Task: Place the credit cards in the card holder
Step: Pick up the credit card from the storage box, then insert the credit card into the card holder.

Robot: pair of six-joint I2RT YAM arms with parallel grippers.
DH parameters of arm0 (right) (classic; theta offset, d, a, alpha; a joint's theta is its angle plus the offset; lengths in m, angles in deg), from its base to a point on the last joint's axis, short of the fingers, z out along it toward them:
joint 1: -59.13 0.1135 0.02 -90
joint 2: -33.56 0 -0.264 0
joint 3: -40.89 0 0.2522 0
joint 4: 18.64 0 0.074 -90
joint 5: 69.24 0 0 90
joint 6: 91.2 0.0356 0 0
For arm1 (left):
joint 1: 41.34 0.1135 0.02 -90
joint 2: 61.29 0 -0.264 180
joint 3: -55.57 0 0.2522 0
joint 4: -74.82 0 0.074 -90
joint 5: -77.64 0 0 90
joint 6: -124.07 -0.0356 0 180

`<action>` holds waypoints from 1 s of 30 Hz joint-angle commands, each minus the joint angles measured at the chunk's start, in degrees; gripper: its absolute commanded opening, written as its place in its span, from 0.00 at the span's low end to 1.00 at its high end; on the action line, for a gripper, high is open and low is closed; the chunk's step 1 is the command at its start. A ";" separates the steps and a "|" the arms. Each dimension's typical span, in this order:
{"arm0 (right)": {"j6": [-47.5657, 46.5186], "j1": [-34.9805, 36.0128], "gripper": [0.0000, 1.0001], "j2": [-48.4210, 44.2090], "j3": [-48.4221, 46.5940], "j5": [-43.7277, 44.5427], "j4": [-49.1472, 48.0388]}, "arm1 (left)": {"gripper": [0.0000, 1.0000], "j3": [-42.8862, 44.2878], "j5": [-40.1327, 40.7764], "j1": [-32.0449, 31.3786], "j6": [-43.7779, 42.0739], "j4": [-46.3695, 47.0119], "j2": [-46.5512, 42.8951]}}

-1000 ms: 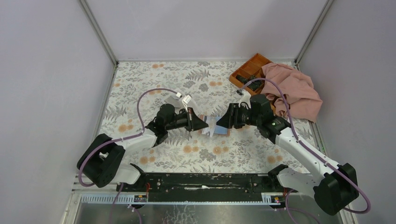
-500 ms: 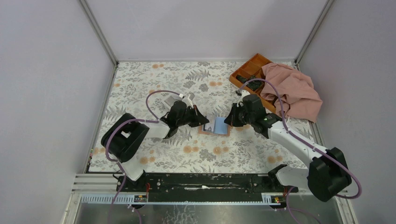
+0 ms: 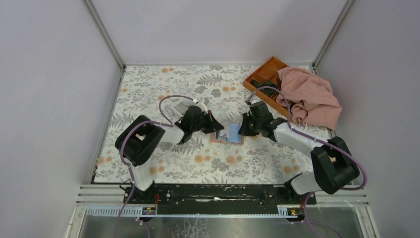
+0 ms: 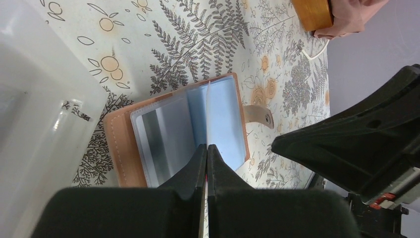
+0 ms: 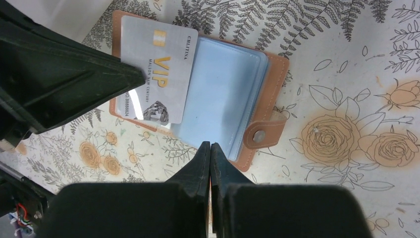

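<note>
Insertion step: the left gripper [image 4: 206, 146] clamps a greyish plastic "VIP" card [image 5: 158, 74] over the open tan leather card holder [image 3: 227, 135] — mid floral table [image 3: 148, 99], away from every edge — the right gripper [image 5: 210, 145] pinched shut at its clear sleeves [image 5: 225, 89]; next, we judge, the card's edge must enter one.

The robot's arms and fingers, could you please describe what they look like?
The left arm and right arm share one design: white links between bulky black joint housings. A lilac cable runs loosely along each. The fingers are matt black, tapering wedges.
</note>
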 commanded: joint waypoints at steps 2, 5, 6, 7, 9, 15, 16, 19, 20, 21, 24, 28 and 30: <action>-0.63 0.15 0.00 2.40 -2.56 1.57 -3.65 | 0.00 0.50 1.92 0.26 0.77 2.91 0.07; -0.58 0.10 0.00 3.78 -2.83 1.71 -4.12 | 0.00 0.45 2.58 0.23 0.77 2.12 -0.26; -0.58 0.15 0.00 4.31 -2.96 1.85 -4.19 | 0.00 0.38 2.66 0.22 0.77 2.06 -0.24; -0.58 0.11 0.00 4.83 -3.01 1.94 -4.34 | 0.00 0.32 2.77 0.23 0.84 1.95 -0.39; -0.58 0.14 0.00 6.05 -3.16 2.18 -4.54 | 0.00 0.04 3.19 0.23 1.13 2.14 -0.56; -0.63 0.09 0.00 9.68 -3.73 3.35 -4.86 | 0.00 -0.60 3.49 0.24 1.83 2.54 -1.26; -0.61 0.10 0.00 10.14 -3.73 3.51 -4.93 | 0.00 -0.62 3.65 0.24 1.90 2.44 -1.53; -0.60 0.12 0.00 11.29 -3.73 3.76 -5.22 | 0.00 -0.58 3.72 0.16 1.85 1.99 -1.61; -0.53 0.16 0.00 11.55 -3.73 3.81 -5.35 | 0.00 -0.50 3.73 0.22 1.83 1.69 -1.67; -0.45 0.13 0.00 11.78 -3.73 3.88 -5.32 | 0.00 -0.51 3.91 0.23 1.83 1.51 -1.68; -0.31 0.16 0.00 12.29 -3.75 4.07 -5.48 | 0.00 -0.86 4.21 0.19 1.78 0.90 -1.87; -0.16 0.09 0.00 12.40 -3.61 4.22 -5.54 | 0.00 -1.17 4.43 0.23 2.08 0.17 -1.70; -0.10 0.04 0.00 12.39 -3.47 4.51 -5.47 | 0.00 -1.35 4.70 0.20 2.22 -0.25 -1.76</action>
